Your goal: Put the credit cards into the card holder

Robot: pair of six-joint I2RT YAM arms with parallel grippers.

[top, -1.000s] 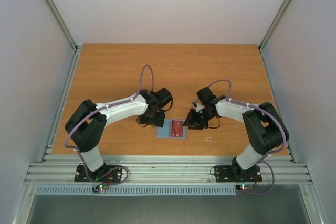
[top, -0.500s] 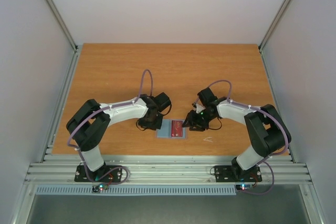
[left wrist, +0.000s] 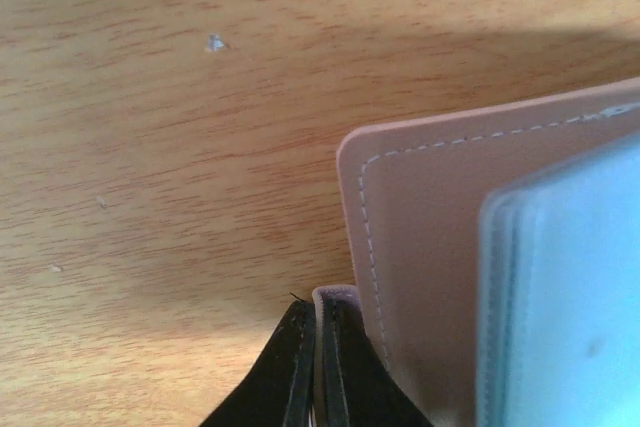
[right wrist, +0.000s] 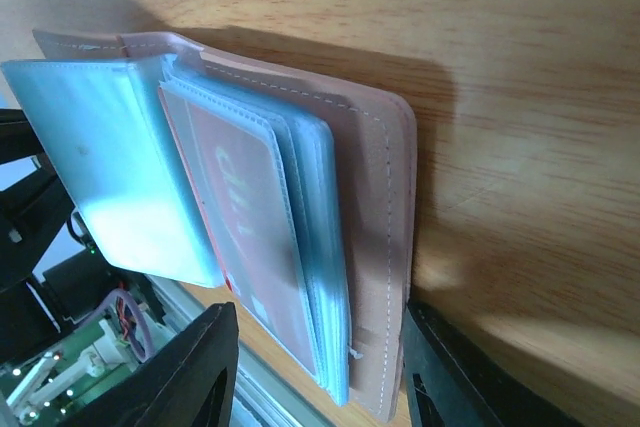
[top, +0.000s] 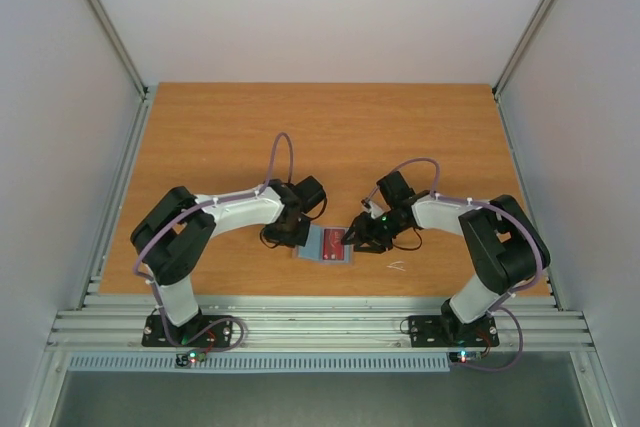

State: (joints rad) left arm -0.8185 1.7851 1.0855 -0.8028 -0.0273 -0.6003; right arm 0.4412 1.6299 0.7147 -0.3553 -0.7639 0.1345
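Note:
The card holder (top: 322,246) lies open on the table between the two arms, a tan-pink cover (left wrist: 430,237) with pale blue plastic sleeves (right wrist: 120,167). A red credit card (right wrist: 250,217) sits inside one sleeve, also seen from above (top: 336,239). Other credit cards do not show. My left gripper (left wrist: 318,315) is shut on a thin edge of the holder's cover at its left side. My right gripper (right wrist: 320,332) is open, its fingers standing on either side of the holder's right end, the cover's outer edge close to one finger (right wrist: 440,367).
A tiny white scrap (top: 396,266) lies on the wood to the right of the holder. Small pale specks (left wrist: 214,43) dot the table. The slotted metal rail (top: 320,322) runs along the near edge, in front of the holder.
My left gripper has shut on the holder's left edge. My right gripper has slid left around the holder's right end with wider jaws. The holder has turned slightly.

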